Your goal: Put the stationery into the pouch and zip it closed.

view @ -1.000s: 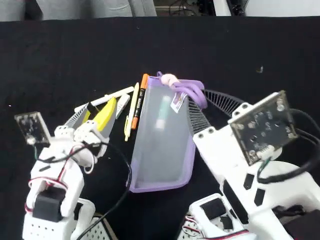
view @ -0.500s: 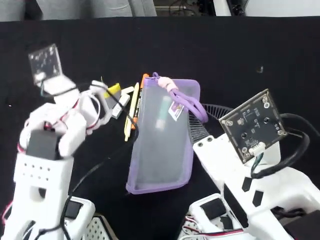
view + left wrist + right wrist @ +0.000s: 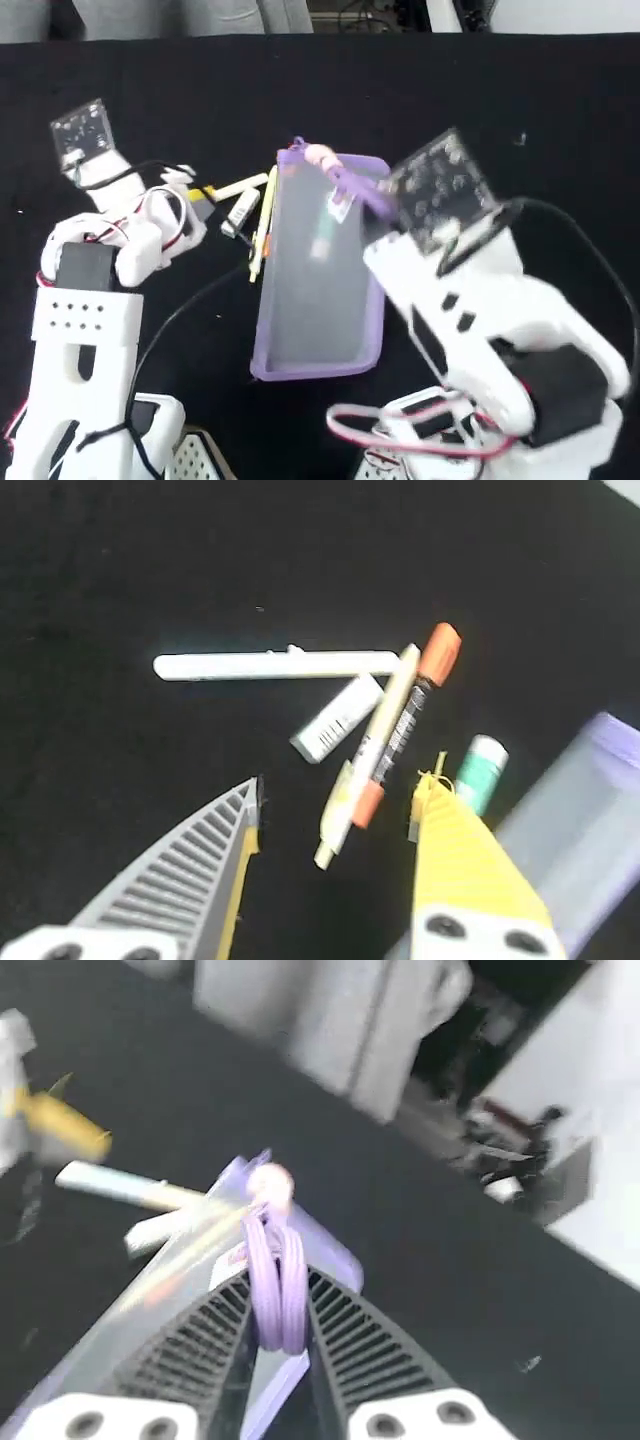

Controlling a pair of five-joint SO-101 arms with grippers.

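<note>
High view sets the left pincer point(image 3: 192, 186) in the upper left of the frame, spread wide and grasping nothing, with the loose stationery just to its right on the black bench point(image 3: 520, 90). The pouch point(image 3: 315, 290) lies at the centre of the frame. Its long axis runs from upper centre to lower centre with a slight tilt, and its strap end points to the top. The right pincer point(image 3: 278, 1285) comes in from the lower right and is clenched on the purple strap point(image 3: 268, 1250) at that top end, so the left arm is plainly the nearer one to the pens. Left wrist view shows the relation that matters. The cream pen point(image 3: 365, 755) and the orange marker point(image 3: 405, 725) lie side by side, touching, just ahead of the gap between the open jaws. Their long axes run roughly along the pincer's line of reach, so closing would likely squeeze them across their narrow width. In the high view they lie almost parallel to the pouch's left long edge and close beside it. The white pen point(image 3: 275, 665) lies crosswise beyond them, and the small white tube point(image 3: 338, 718) sits between it and the pair. Because the two pens touch, a grasp risks taking both. Whether the pouch's mouth is open cannot be told.
</note>
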